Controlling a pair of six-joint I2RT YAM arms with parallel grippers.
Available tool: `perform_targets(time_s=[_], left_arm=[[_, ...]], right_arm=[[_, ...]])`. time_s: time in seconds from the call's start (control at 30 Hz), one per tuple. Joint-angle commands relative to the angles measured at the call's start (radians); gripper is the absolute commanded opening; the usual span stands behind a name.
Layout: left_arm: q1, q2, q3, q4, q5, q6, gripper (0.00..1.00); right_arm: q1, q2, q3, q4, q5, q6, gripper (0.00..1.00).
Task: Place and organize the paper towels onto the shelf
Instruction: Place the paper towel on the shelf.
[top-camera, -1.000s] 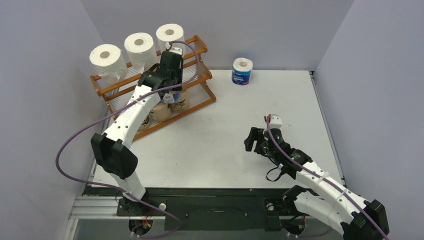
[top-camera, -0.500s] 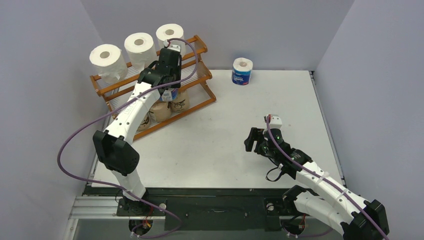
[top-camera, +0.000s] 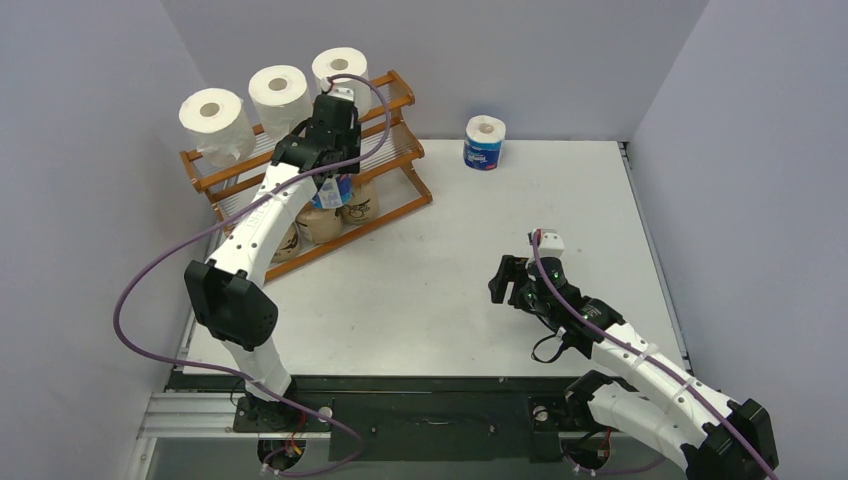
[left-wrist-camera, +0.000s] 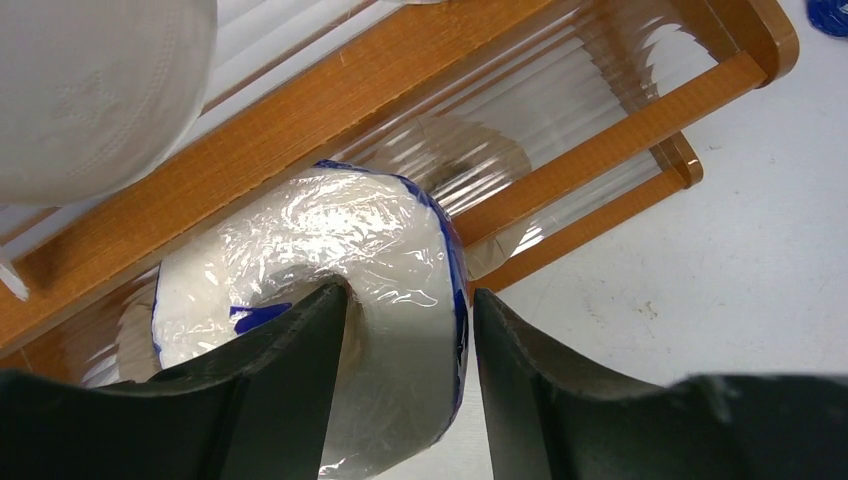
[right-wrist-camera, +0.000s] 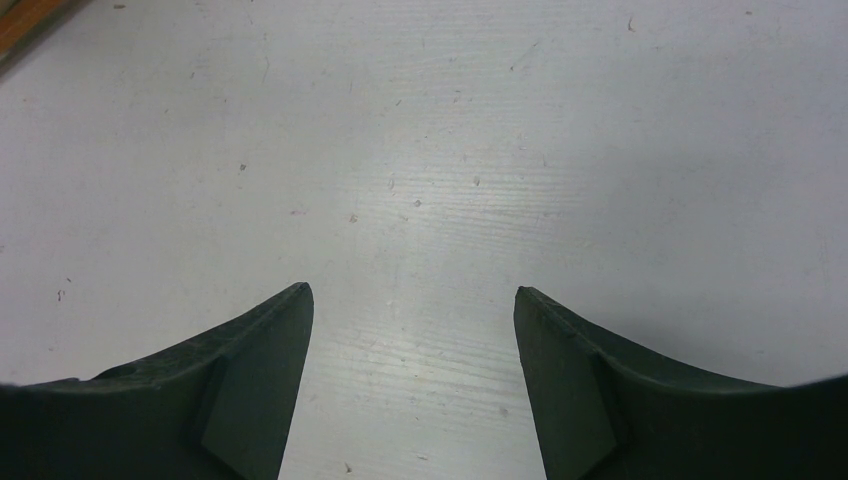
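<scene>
Straddling the wall of the blue roll (left-wrist-camera: 330, 220) at the shelf (left-wrist-camera: 300, 120), upper left, the left gripper (left-wrist-camera: 408, 292) is showing jaws clamped or slack, I cannot tell, while the right gripper (right-wrist-camera: 412, 290) is hanging jaws-apart; light, squashy, slick-wrapped, the roll probably wants a gentle pinch through its core.

A robotics lab test cell is indicated, since a white counter (top-camera: 450, 270) is enclosed by plain grey partition walls (top-camera: 80, 150), and a left arm (top-camera: 262, 215) and right arm (top-camera: 640, 360), trailed by purple cables (top-camera: 125, 300), are bolted to a black base rail (top-camera: 430, 412).
</scene>
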Motion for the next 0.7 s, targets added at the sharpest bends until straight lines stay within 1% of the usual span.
perform_targets(time_s=[0.0,0.17,0.47,0.67], left_arm=[[0.009,-0.003,0.044,0.046,-0.027,0.003,0.49],[0.009,-0.006,0.042,0.055,-0.056,0.011,0.51],[0.009,-0.002,0.014,0.08,-0.166,0.048,0.5],[0.004,-0.002,0.007,0.096,-0.201,0.063,0.51]], right_arm=[[0.006,0.002,0.023,0.009,0.018,-0.007,0.69],[0.006,0.003,0.023,0.01,0.017,-0.007,0.69],[0.006,0.008,0.023,0.012,0.02,-0.008,0.69],[0.005,0.008,0.024,0.011,0.017,-0.01,0.69]])
